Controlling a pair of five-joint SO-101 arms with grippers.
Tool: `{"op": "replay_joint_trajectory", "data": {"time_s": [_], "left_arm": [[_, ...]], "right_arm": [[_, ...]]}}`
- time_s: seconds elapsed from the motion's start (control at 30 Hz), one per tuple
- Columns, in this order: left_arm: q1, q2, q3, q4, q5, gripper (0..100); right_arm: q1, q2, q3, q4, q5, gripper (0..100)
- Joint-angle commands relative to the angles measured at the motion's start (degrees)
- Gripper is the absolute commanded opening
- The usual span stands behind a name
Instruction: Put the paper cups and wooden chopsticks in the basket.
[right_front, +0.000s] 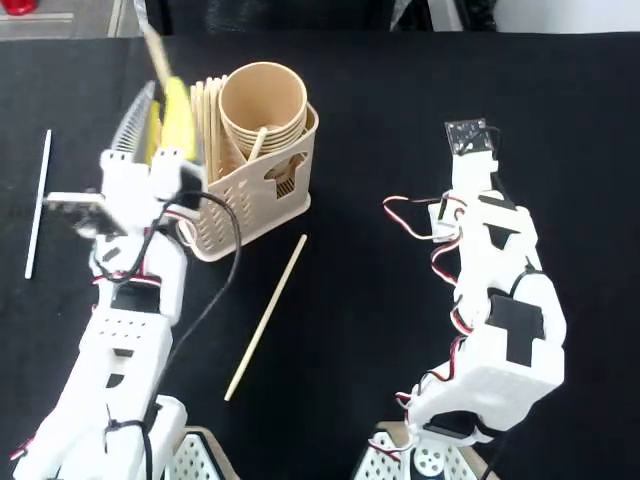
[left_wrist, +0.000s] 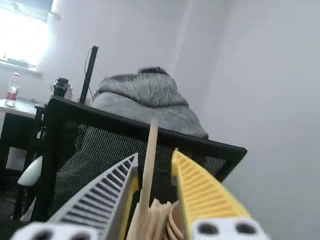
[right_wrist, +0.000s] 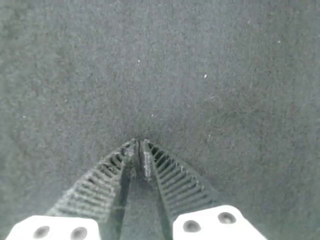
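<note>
Left gripper (left_wrist: 155, 156) is letting go of a chopstick (left_wrist: 149, 160) over the basket (right_front: 262, 195) so it'll drop in; right gripper (right_wrist: 139, 145) is idling, pinched together.

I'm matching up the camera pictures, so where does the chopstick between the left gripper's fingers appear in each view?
High view: chopstick upper left, beside the basket.
Left wrist view: chopstick between the two fingers, against the chair.
Right wrist view: right gripper over black table.
Shared landmark: yellow finger of the left gripper.
</note>
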Motion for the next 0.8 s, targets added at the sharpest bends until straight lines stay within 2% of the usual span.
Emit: {"op": "replay_joint_trajectory", "data": {"time_s": [0.0,0.23,0.4,0.5,0.6,0.77], "left_arm": [[1.1,-4.13,-6.46,18.73,-0.09,17],[1.54,-16.7,-26.68,64.79,0.09,17],[1.63,-21.45,-40.04,88.44,0.35,17],[2.59,-21.36,-44.0,97.14,0.35,17],[7.52,-20.22,-44.18,103.21,-0.09,17],[16.04,-10.9,-42.59,105.67,-2.37,17]], "right_arm": [[0.18,-3.38,-0.31,-0.79,0.62,1.4],[0.18,-3.38,-0.22,-0.79,0.62,1.4],[0.18,-3.38,-0.22,-0.7,0.62,1.4],[0.18,-3.38,-0.22,-0.7,0.62,1.4],[0.18,-3.38,-0.22,-0.7,0.62,1.4],[0.18,-3.38,-0.22,-0.7,0.62,1.4]]}}
